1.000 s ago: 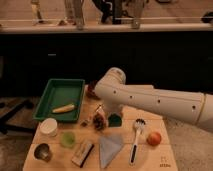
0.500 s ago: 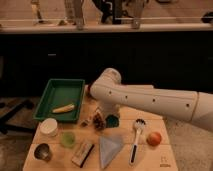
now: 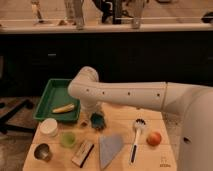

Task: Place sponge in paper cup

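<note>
The sponge (image 3: 98, 120) is a small dark teal pad in my gripper, right under my arm's wrist. My gripper (image 3: 93, 120) hangs down from the white arm (image 3: 130, 95) at the sponge's left edge, well above the table. The paper cup (image 3: 49, 127) is short, wide and white, and stands at the table's left side, well left of the sponge and apart from the gripper.
A green tray (image 3: 52, 94) with a yellow banana (image 3: 64, 108) lies at the back left. A translucent green cup (image 3: 68, 139), a metal cup (image 3: 42, 152), a tan-and-black block (image 3: 82, 152), a grey-blue cloth (image 3: 110, 149), a white brush (image 3: 136, 135) and an orange fruit (image 3: 154, 138) lie along the front.
The arm has swung left, bringing the gripper and the sponge along. The objects on the table have not moved.
</note>
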Motion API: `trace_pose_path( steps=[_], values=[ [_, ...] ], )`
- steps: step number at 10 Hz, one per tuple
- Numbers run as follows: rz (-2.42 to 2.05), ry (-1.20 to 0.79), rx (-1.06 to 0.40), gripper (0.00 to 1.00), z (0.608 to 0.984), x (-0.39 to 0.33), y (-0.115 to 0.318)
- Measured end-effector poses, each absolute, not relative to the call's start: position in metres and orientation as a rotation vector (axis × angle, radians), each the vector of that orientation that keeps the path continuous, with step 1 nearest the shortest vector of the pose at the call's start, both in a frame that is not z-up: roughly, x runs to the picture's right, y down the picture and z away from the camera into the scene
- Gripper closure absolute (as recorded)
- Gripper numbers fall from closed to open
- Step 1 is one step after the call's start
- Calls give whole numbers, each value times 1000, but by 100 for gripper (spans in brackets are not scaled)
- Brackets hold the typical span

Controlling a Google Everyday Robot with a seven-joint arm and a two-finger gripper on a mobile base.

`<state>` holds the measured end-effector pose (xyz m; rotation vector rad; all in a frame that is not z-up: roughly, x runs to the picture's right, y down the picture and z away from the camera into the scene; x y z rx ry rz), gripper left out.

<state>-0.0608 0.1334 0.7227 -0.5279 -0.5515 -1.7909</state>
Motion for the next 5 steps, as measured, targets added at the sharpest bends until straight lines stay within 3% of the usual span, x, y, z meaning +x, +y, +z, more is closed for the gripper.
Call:
trace_pose_path(
  steps=[5],
  values=[
    [-1893,-616,-511,100,730,-125,132]
  ],
)
